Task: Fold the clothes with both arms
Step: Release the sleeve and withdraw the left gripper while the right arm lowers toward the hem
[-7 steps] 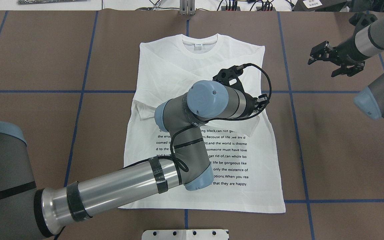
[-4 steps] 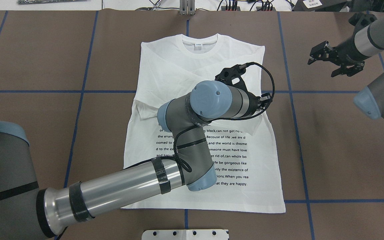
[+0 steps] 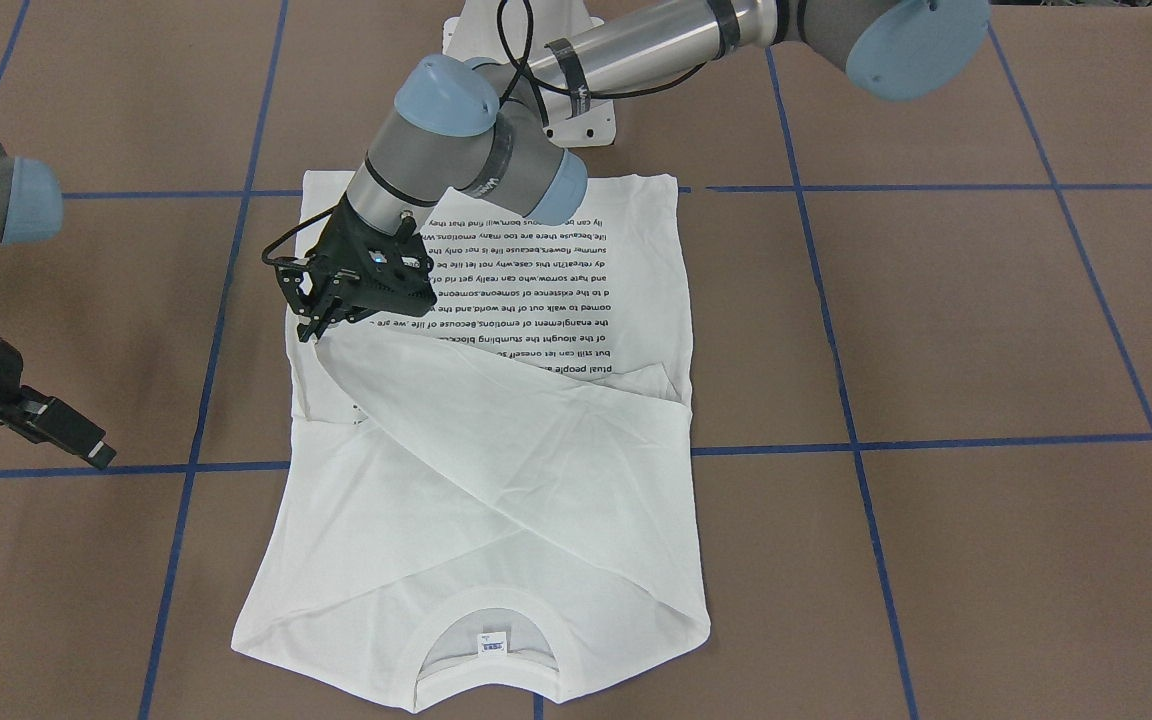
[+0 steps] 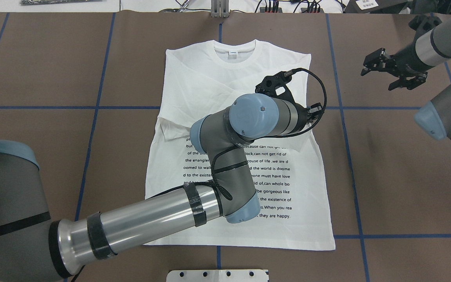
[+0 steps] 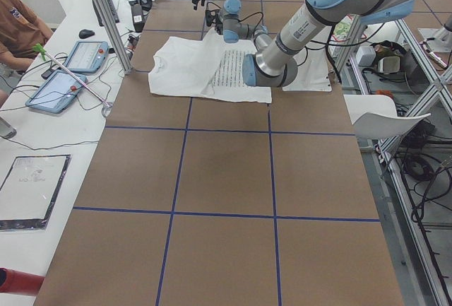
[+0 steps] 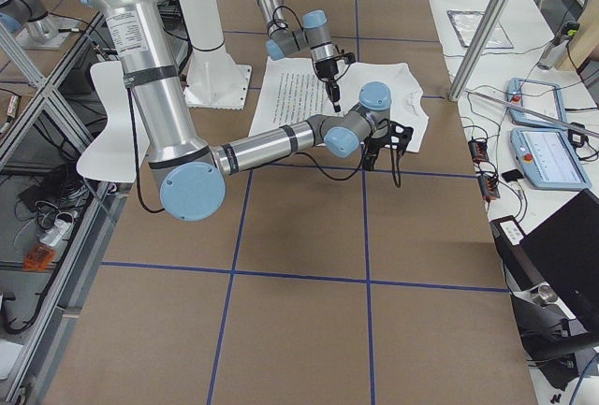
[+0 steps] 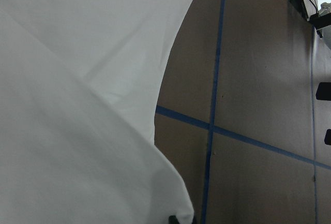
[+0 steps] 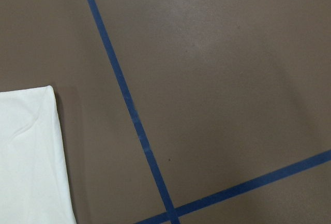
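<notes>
**Sleeve fold in progress, seen from the front and from overhead.** A white long-sleeved cotton T-shirt (image 4: 217, 74) lies flat in the middle of the brown paper-covered counter (image 4: 53, 70). Its collar is on the far side from the robot and its hem on the near side. The block of small black printed text (image 4: 276, 176) faces up.

The left arm reaches across the garment. The left fingers (image 3: 311, 318) are clenched on the cuff end of one sleeve (image 3: 456, 400), which is lifted and drawn diagonally over the chest toward the shirt's right edge. The other sleeve lies flat beneath it, and its cuff (image 3: 661, 385) is at the opposite edge. The right fingers (image 4: 374, 59) are spread and hold nothing. They hover above the counter well to the right of the shirt.

**Likely failure modes:**
- The grip appears to take only a small pinch of cloth, so any further tension could pull the cuff free and drop the sleeve short of its place.
- Nothing pins the body of the shirt — a taut sleeve may drag the shoulder along, wrinkling the chest and disturbing the sleeve folded underneath.
- The fingers are close to the shirt's right edge, so a release further out would leave the cuff overhanging onto the counter.
- The left arm's elbow passes over the print; from these views it cannot be told whether it clears the cloth — if it sits low, it could scuff the fabric as the arm withdraws.
</notes>
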Controlling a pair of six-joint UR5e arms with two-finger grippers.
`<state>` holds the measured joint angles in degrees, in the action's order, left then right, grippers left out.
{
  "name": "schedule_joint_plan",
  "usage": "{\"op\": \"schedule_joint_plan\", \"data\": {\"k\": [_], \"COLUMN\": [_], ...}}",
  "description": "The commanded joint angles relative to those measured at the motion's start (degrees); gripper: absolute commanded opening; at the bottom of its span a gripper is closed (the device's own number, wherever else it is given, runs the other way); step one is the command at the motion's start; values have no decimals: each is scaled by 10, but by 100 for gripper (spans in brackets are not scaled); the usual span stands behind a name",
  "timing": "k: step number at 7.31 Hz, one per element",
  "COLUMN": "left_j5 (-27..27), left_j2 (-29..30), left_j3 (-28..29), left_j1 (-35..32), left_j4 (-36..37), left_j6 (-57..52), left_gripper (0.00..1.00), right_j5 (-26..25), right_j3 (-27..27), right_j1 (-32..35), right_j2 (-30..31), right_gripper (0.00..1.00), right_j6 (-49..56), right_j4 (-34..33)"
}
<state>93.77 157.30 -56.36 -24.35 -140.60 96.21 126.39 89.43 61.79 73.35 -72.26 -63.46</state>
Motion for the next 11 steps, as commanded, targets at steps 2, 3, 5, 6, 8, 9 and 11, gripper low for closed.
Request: {"op": "schedule_joint_plan", "data": {"k": [2,3,5,6,8,9,11], "left_j5": [-24,-40,-42,-40,32,71,76], "left_j2": [20,20,20,20,1,-56,-183], "left_j3": [35,47,45,42,11,-69,-252], "left_j1": [-1,-1,-6,-12,-46,-61,-71], "left_j4": [-27,-43,-44,-43,-7,25,138], "left_j6": [14,14,16,15,4,-28,-114], "left_gripper": [52,63,64,64,63,63,63], "right_j5": [0,0,-1,-5,-95,-129,-203], "right_j3": [1,3,12,32,119,164,256], "right_j1": [0,0,-4,-25,-119,-160,-254], "right_j2": [0,0,1,4,29,48,116], "right_gripper": [100,100,100,100,100,100,99], "right_j6": [-2,-5,-13,-51,-169,-221,-335], "right_j4": [0,0,0,0,-1,-6,-10]}}
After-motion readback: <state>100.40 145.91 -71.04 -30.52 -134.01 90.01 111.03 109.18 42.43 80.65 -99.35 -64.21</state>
